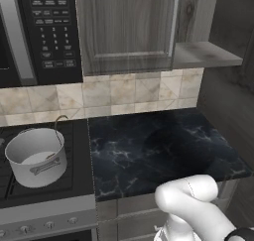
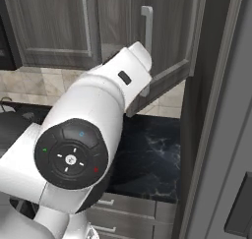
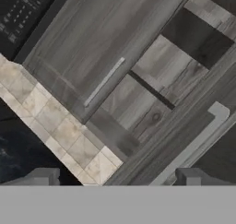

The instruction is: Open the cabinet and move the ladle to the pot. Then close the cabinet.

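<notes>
Already the ladle (image 1: pixel 58 127) sits in the pot (image 1: pixel 35 156) on the stove, hooked handle poking over the rim, so the transfer looks done. Cabinet (image 1: pixel 126 29): left door shut, right door (image 2: pixel 167 46) swung out, bare shelves showing. Gripper (image 3: pixel 115 179) released, jaws wide, nothing held, aimed at the open side near the right door's handle (image 3: pixel 191 144), probably lining up to push it closed.
</notes>
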